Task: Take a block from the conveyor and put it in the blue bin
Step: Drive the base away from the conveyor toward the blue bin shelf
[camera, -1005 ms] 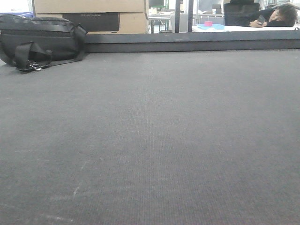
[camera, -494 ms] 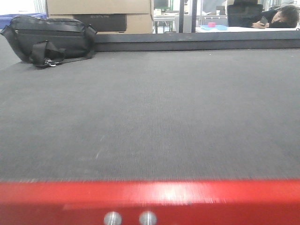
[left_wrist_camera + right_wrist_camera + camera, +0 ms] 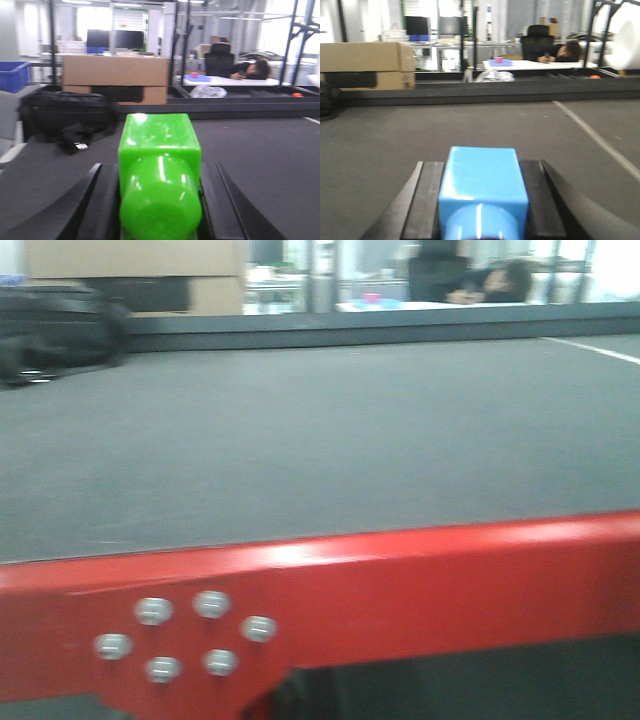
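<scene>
Green block (image 3: 159, 145): clamped between the two black fingers of the left gripper (image 3: 159, 175), clear of the conveyor (image 3: 300, 440), its rounded end toward the wrist and its square end pointing forward along the line of the fingers. Blue block (image 3: 480, 185): gripped in the same manner by the right gripper (image 3: 482, 167), also lifted off the belt. Neither claw is free; each is closed on its own block. Blue bin (image 3: 12, 76): visible in the left wrist view, and as a sliver in the exterior view, at the far left edge and beyond the belt's far side, just left of the black bag (image 3: 65, 117) and the cardboard box (image 3: 115, 72). It therefore lies ahead and well to the left of the left gripper. The right wrist view shows no bin, only the belt and its white line (image 3: 595, 137). Judgement: the left arm is the nearer, and its delivery calls for a reach forward and leftward, past the bag
</scene>
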You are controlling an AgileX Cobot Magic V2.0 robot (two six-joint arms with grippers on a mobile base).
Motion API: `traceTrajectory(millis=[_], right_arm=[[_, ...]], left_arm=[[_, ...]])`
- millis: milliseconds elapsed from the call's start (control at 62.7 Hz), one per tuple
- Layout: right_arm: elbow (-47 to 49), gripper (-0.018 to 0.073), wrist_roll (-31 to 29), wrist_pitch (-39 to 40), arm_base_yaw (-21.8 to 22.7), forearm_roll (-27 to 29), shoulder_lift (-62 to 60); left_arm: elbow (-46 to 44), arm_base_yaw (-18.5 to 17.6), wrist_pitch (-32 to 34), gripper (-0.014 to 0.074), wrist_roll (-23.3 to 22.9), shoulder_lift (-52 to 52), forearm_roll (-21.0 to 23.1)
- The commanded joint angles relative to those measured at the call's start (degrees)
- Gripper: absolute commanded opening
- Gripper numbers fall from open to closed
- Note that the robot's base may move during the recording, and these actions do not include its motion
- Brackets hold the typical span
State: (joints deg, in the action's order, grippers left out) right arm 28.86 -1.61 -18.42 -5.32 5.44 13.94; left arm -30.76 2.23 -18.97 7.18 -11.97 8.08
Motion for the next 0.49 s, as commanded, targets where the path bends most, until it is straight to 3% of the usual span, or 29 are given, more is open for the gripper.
traceTrajectory(millis=[0, 478], right_arm=[[-0.27, -0.0162, -0.21, 0.84, 0.13, -0.18, -0.27], [-0.27, -0.0162, -0.21, 0.84, 0.13, -0.18, -0.27]], left_arm=[[-0.04, -0.14, 0.70, -0.0111, -0.30, 0.64, 0.36], [-0.04, -0.14, 0.93, -0.0111, -0.30, 0.88, 0.36]])
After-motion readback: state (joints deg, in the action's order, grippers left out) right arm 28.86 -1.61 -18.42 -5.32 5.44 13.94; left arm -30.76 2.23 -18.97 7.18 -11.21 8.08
